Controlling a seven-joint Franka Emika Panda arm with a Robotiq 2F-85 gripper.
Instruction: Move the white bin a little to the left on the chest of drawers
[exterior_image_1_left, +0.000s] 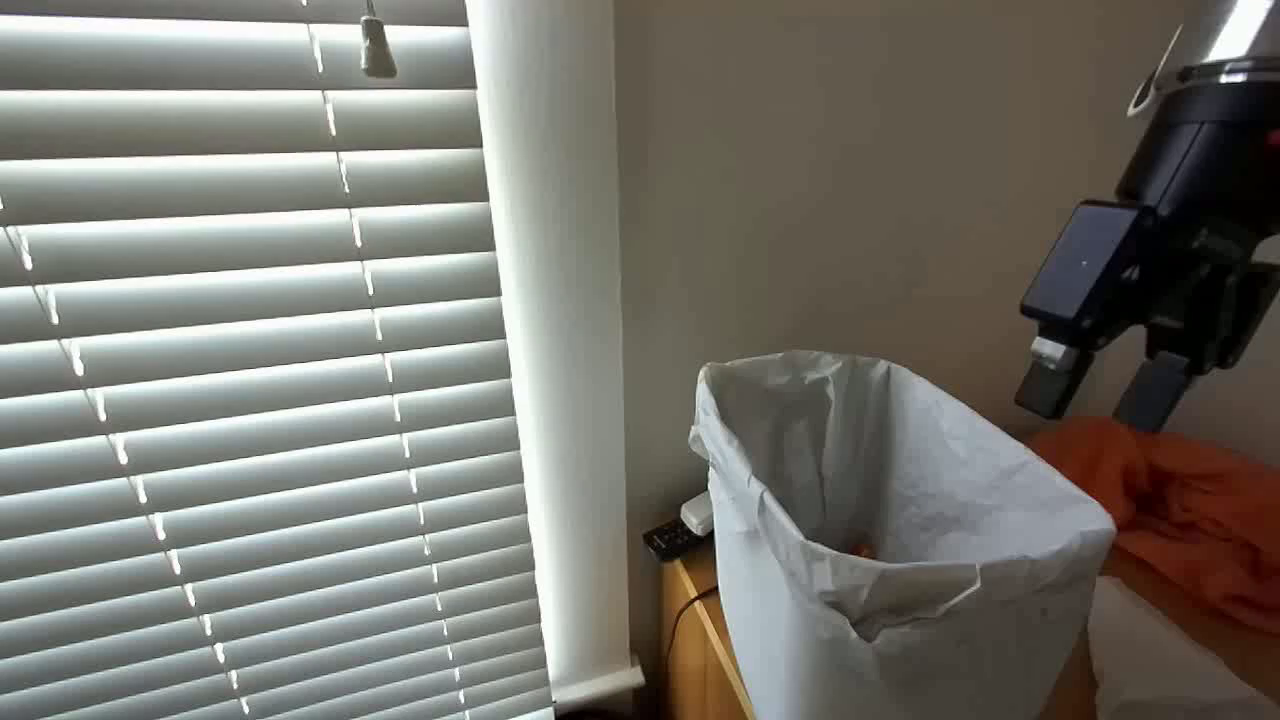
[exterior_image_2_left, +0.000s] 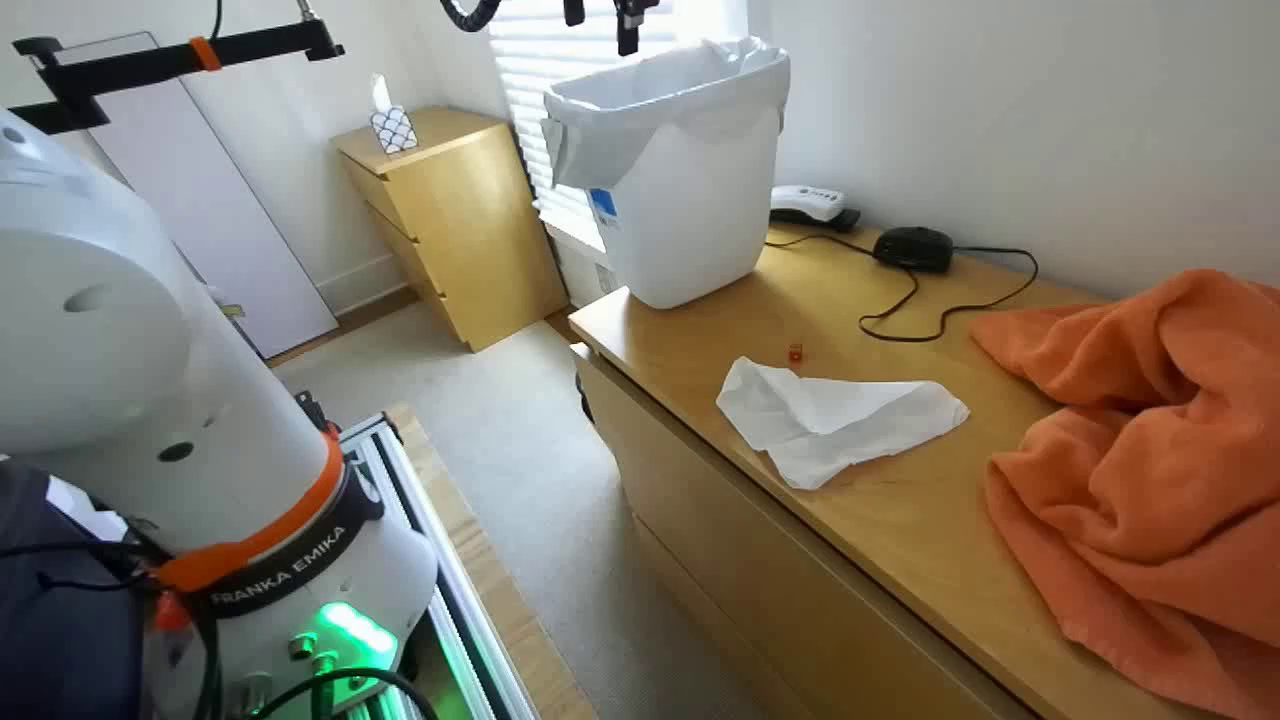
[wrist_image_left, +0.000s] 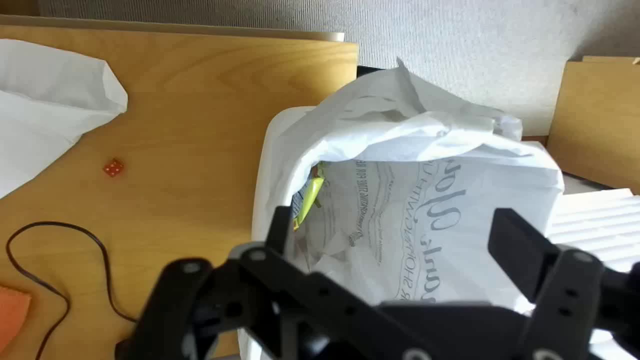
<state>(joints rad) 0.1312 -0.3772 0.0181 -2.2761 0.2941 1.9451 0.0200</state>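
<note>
In an exterior view the gripper (exterior_image_1_left: 1098, 400) hangs at two o'clock from the bin (exterior_image_1_left: 900, 635), jaws apart, grasping nothing; the bin, its base cropped there, stands near the end of the chest of drawers (exterior_image_2_left: 880, 515); rubbish (wrist_image_left: 310, 197) inside is partly hidden, hard to identify.

Room betw. bin (exterior_image_2_left: 700, 210) & white sheet (exterior_image_2_left: 850, 415), bar 1 die (wrist_image_left: 113, 168).

Bin (exterior_image_2_left: 695, 200) on dresser (exterior_image_2_left: 925, 515), die (exterior_image_2_left: 796, 353) nearby
</note>
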